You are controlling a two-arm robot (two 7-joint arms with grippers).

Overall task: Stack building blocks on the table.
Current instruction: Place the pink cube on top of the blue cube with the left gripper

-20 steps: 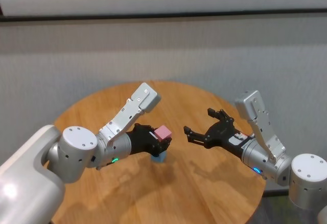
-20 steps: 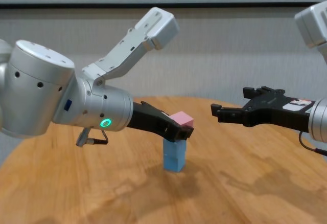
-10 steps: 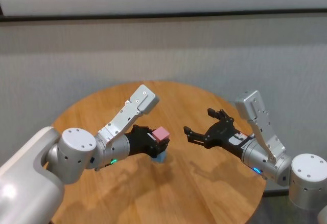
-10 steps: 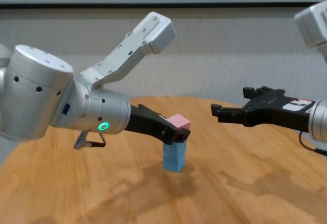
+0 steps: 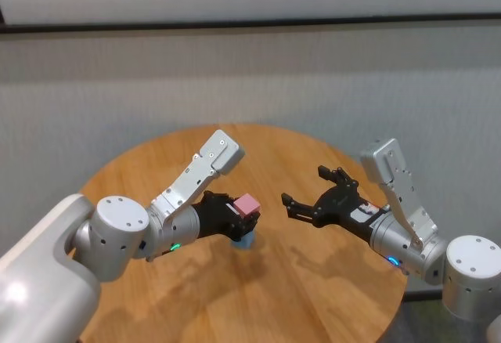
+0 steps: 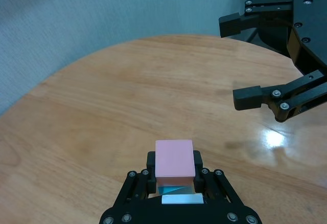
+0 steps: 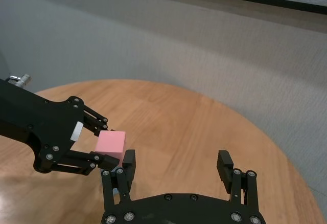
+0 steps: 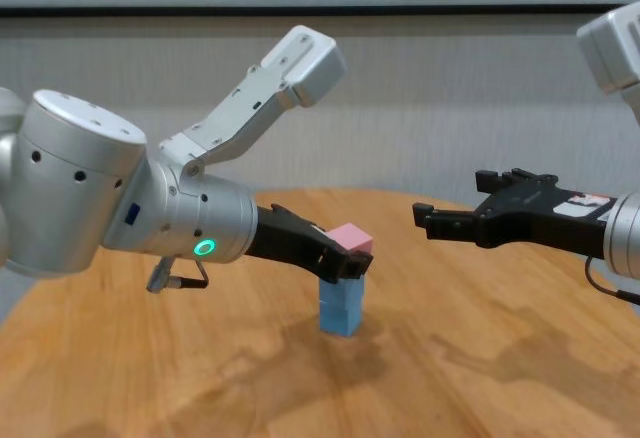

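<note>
Two light blue building blocks (image 8: 340, 309) stand stacked one on the other near the middle of the round wooden table (image 8: 500, 378). My left gripper (image 8: 350, 258) is shut on the pink building block (image 8: 349, 240) and holds it right over the blue stack, at or just above its top; I cannot tell if they touch. In the head view the pink block (image 5: 248, 203) covers most of the blue stack (image 5: 246, 240). In the left wrist view the pink block (image 6: 174, 157) sits between the fingers. My right gripper (image 8: 450, 198) is open and empty, hovering to the right of the stack.
The table's bare wood (image 5: 313, 280) lies all around the stack. A grey wall stands behind the table's far edge. My right gripper (image 6: 232, 60) shows in the left wrist view, off to the side of the stack.
My left gripper has lowered the pink block slightly toward the blue stack. My right arm has not moved.
</note>
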